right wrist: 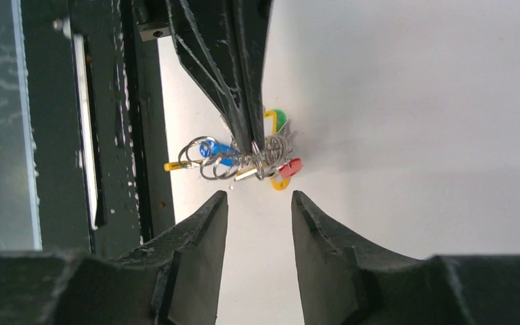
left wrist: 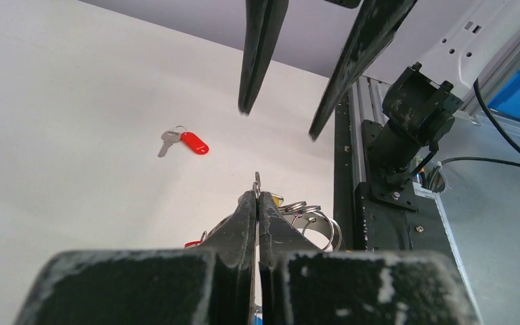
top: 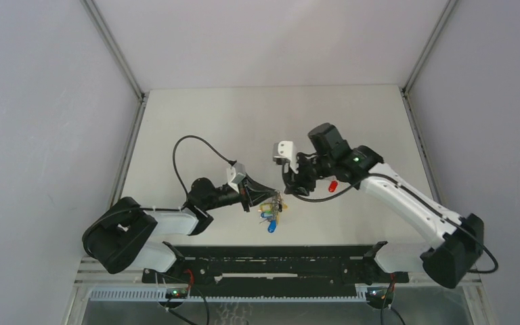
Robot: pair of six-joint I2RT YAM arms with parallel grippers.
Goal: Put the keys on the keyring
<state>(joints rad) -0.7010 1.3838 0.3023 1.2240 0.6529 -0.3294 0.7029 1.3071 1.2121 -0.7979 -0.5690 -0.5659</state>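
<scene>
The pale desk (top: 244, 115) fills the middle of the top view, with a black rail (top: 271, 261) running along its near edge. The left arm (top: 169, 220) reaches in well above the desk from the near left. The right arm (top: 406, 200) stretches in from the near right, and the two wrists meet near the centre of the desk, a little toward the near side. The left jaws are pressed tight together on the keyring (top: 271, 203). The left wrist view shows a thin edge of grey metal standing up from the seam between the two closed fingers. Loops of wire ring spread out just beyond them to the right. The right jaws stand apart with nothing between them, and their tips face the keyring just short of it. In the right wrist view they frame bare desk below the bunch. The bunch itself is a tangle of small silver rings and blades with blue, green, yellow and red heads, and the blue head lies nearest the rail in the top view. The bunch hangs from the left jaws, well clear of the desk. The red key (top: 333, 185) lies flat on the desk beside the right wrist, apart from the keyring, with its silver blade and a tiny ring at its head showing in the left wrist view.
</scene>
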